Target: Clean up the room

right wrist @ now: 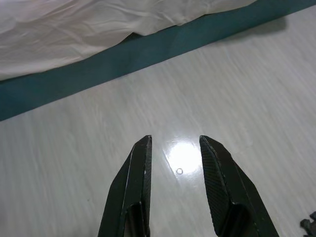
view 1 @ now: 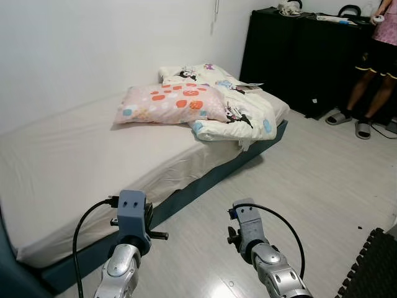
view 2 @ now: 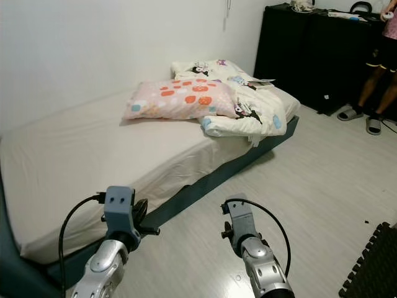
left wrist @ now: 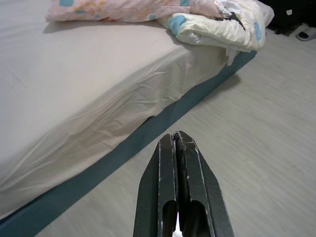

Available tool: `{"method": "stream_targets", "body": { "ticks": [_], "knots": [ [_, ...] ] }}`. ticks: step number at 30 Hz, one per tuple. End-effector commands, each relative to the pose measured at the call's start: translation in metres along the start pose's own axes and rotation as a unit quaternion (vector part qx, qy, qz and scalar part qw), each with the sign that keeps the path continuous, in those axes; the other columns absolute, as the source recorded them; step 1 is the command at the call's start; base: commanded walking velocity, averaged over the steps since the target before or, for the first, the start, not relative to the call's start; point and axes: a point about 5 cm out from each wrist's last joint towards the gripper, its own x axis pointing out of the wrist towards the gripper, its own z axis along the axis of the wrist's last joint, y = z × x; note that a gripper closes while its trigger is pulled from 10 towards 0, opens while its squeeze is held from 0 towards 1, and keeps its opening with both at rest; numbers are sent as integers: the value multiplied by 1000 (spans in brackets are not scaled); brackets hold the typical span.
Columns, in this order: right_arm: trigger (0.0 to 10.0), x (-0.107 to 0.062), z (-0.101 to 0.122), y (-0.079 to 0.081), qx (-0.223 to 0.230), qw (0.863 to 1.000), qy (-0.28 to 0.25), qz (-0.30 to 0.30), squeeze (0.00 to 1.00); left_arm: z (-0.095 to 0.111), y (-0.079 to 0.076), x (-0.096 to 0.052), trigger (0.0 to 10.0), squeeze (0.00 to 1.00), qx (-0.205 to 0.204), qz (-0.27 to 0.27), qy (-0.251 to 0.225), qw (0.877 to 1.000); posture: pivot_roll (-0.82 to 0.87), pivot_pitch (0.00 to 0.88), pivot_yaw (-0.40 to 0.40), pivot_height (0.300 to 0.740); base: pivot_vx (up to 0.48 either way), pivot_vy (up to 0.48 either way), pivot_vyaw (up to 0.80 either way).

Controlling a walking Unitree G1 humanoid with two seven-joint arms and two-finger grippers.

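A low mattress [view 1: 74,167] in a pale sheet is lying along the white wall at the left, sitting on a teal base [view 1: 205,183] whose edge is running diagonally across the pale wood-look floor [view 1: 322,180]. Toward its far end a pink pillow [view 1: 170,103] with orange and blue spots is resting on the sheet, and just beside it a cream cartoon-print quilt [view 1: 239,115] is lying bunched, spilling over the mattress edge. Near the bottom, the left gripper [left wrist: 179,140] is hanging above the floor close to the teal base, its two black fingers pressed together with nothing between them. To its right the right gripper [right wrist: 175,140] is hanging over bare floor, its fingers standing apart and gripping nothing; a small ring-shaped mark [right wrist: 179,171] is lying on the floor between them. Further right, a black cabinet [view 1: 298,56] is standing against the far wall, and a person's legs [view 1: 369,93] in slippers are showing beside it. A dark foam mat [view 1: 372,267] is edging into the bottom right corner.
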Motion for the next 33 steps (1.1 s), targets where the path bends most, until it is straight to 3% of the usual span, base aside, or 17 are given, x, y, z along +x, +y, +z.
{"method": "stream_targets", "body": {
  "ticks": [1,33],
  "knots": [
    [10000,0,-4,-1,-1,1000,4,0,0,-1,1,-1,10000,0,-1,1,-1,1000,-65,85,7,740,277,0,0],
    [10000,-1,-4,-1,-8,1000,1,4,0,0,-1,-3,10000,0,-4,-2,-7,1000,-66,86,-1,740,275,0,0]
  ]
}}
